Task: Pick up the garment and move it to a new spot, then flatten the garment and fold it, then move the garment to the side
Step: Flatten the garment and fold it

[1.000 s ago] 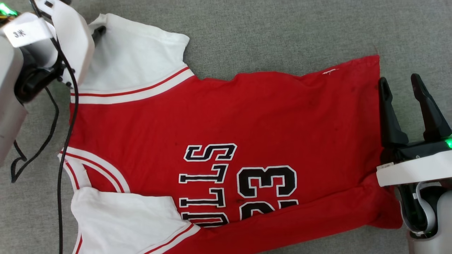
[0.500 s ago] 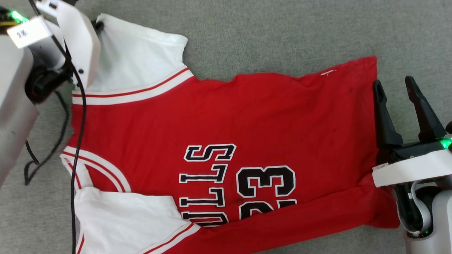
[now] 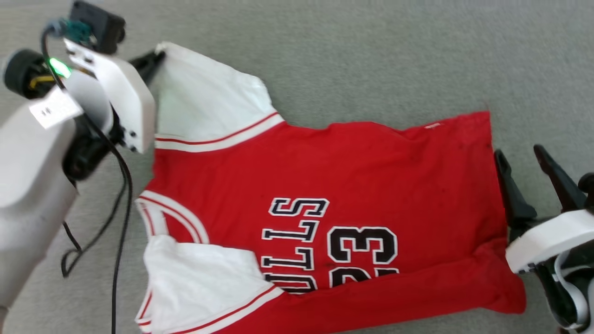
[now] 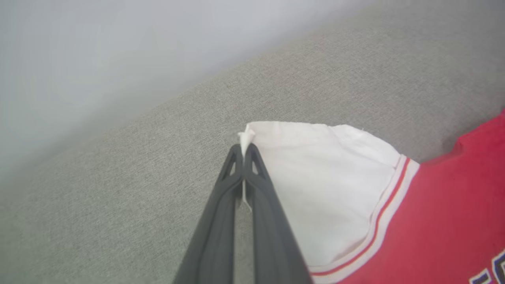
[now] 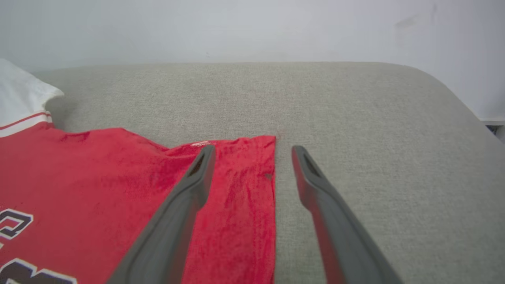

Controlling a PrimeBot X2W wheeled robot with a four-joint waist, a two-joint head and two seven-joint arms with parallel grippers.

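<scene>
1. Left wrist view: our left gripper (image 4: 244, 149) pinches the white sleeve (image 4: 315, 181) corner of the garment (image 3: 352, 176)
2. Our right gripper (image 5: 253, 150) gapes wide over its hem at three o'clock on the grey cushion (image 3: 371, 55)

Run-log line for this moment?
left pincer: shut on garment, white sleeve corner | right pincer: open at red hem edge | garment: spread on grey cushion
</scene>
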